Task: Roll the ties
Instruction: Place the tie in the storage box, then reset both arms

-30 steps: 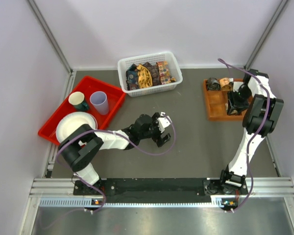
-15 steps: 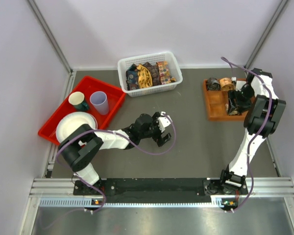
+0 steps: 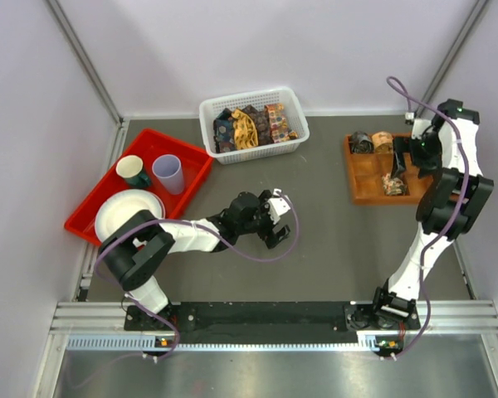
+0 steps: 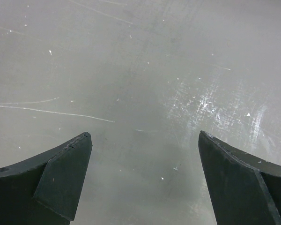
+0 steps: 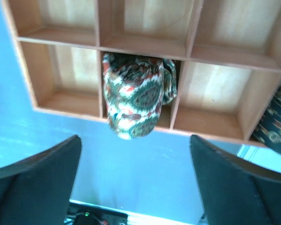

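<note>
The right claw (image 5: 135,149) stands wide open, with nothing between its fingers. Just ahead of it the rolled tie (image 5: 136,96) sits in a middle compartment at the edge of the wooden tray (image 5: 143,47). Its long axis points toward the claw and its end stays within the tray edge. The left claw (image 4: 144,135) is also fully open and empty, and it hovers over the grey tabletop (image 4: 131,56). The unrolled ties (image 3: 249,124) lie in the white basket (image 3: 207,108) at the far side. I judge the left arm is nearer to them.
</note>
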Available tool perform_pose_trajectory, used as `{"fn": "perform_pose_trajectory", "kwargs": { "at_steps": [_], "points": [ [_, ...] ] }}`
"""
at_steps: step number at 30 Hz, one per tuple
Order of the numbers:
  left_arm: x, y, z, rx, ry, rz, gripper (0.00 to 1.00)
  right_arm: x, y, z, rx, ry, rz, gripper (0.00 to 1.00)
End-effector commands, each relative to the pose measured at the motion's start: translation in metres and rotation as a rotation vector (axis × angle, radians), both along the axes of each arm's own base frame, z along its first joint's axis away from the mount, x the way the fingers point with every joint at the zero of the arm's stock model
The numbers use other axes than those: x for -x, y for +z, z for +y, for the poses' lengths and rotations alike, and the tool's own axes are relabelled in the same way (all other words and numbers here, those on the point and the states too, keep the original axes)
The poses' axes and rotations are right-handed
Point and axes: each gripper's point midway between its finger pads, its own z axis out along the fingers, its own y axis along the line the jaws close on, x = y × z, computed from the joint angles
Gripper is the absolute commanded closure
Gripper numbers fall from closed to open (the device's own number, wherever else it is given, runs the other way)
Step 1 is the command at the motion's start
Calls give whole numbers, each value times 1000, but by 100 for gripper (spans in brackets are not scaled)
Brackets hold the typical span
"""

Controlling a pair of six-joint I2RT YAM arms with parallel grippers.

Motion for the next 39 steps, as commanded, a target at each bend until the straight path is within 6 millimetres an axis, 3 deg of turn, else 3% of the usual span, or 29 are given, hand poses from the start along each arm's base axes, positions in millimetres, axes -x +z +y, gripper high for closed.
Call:
{"fn": "perform_pose_trajectory", "kwargs": {
  "at_steps": [1,3,4,5,6,8,9,10,11,14,16,18,19,20,21,22,23,26,27,29,30,31,32,33,34,36,39],
  "points": [
    [-14,39,-5,43,49,-26,1,-4,66,5,-5,6,-166,1],
    [-24,41,3,16,123,-11,1,-10,89,12,-28,7,-246,1],
    [-32,56,0,42,154,3,1,-13,96,15,-37,2,-276,1],
    [-31,48,10,-11,180,68,1,-14,112,24,-73,-1,-326,1],
    [-45,72,10,28,214,86,1,-18,120,26,-81,1,-367,1],
    [-50,81,27,0,250,154,1,-18,133,40,-158,-12,-406,1],
    [-59,102,27,20,273,155,1,-18,135,47,-193,-4,-411,1],
    [-61,110,31,14,284,166,1,-16,137,55,-242,7,-408,1],
    [-67,116,39,5,299,184,1,-14,145,74,-349,51,-421,1],
    [-64,133,60,-26,303,299,1,-3,146,112,-537,100,-373,1],
    [-46,141,69,-5,233,421,1,1,151,125,-517,132,-399,1],
    [-52,151,93,21,256,481,1,14,132,149,-490,180,-366,1],
    [-43,145,106,-2,276,554,1,20,138,159,-459,219,-406,1],
    [-50,140,124,-16,326,587,1,34,113,173,-440,254,-339,1],
    [-52,142,135,-41,338,583,1,42,106,182,-427,276,-322,1],
    [-43,137,149,-84,359,641,1,52,105,187,-404,295,-335,1],
    [-47,135,165,-101,401,648,1,62,82,186,-362,283,-290,1],
    [-48,129,190,-134,495,612,1,84,66,185,-282,291,-301,1],
    [-46,118,200,-164,552,611,1,89,62,182,-263,284,-304,1],
    [-44,124,206,-140,583,544,1,102,53,173,-202,274,-313,1],
    [-37,109,213,-157,622,557,1,104,49,168,-167,259,-318,1],
    [-33,114,217,-137,641,521,1,112,38,163,-137,245,-306,1],
    [-37,113,219,-114,665,486,1,116,34,155,-91,239,-308,1],
    [-30,95,226,-138,695,505,1,118,40,150,-58,228,-356,1],
    [-28,94,233,-149,725,478,1,125,31,145,-30,218,-346,1],
    [-24,81,241,-165,756,471,1,128,37,144,-12,230,-415,1],
    [-22,79,259,-153,844,455,1,136,34,150,-40,232,-417,1]
  ]
}}
